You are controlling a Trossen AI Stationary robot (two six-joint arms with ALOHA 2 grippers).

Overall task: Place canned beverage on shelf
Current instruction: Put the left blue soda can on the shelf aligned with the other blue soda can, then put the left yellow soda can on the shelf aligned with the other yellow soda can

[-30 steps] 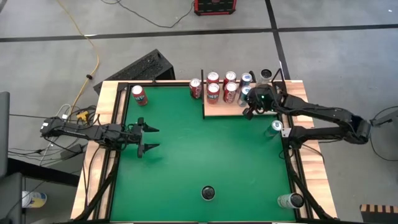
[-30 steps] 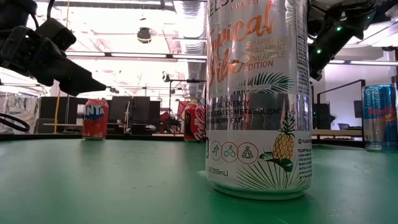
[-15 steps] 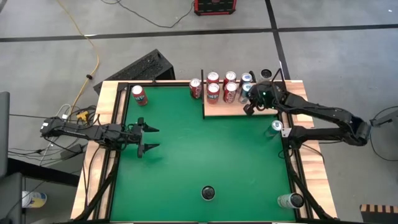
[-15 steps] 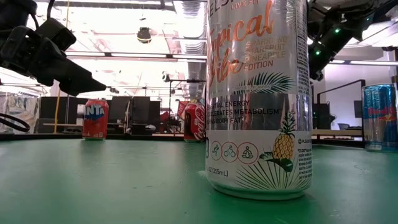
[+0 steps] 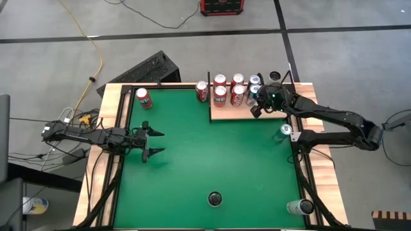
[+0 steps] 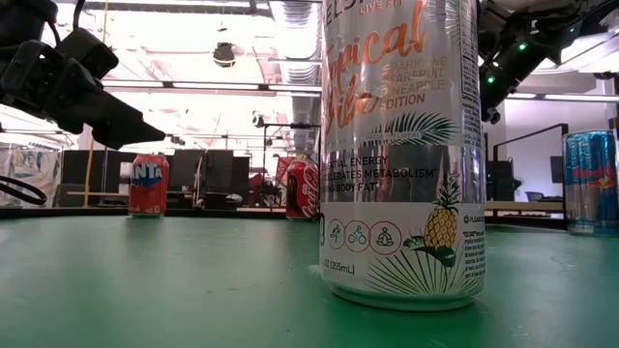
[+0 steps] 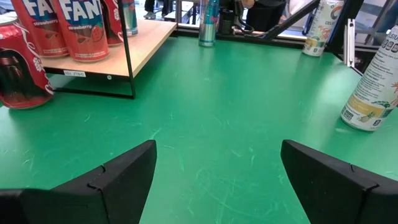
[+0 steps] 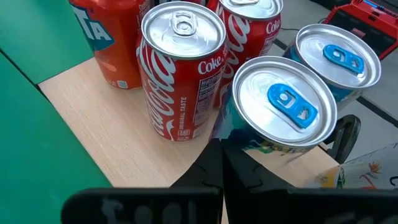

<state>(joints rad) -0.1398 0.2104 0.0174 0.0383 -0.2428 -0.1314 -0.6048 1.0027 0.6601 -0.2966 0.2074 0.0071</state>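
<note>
Over the shelf (image 5: 234,110), beside its standing cans (image 8: 180,68), my right gripper (image 5: 257,109) hangs pinched shut and empty, my left gripper (image 5: 153,142) waits spread wide well off it, and I'd clasp the slick, stiff tall can (image 6: 401,155) mid-body, its top cut off.

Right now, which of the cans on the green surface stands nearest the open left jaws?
The red Fanta can near the table's far left corner; the other cans off the shelf stand farther from the left gripper.
</note>
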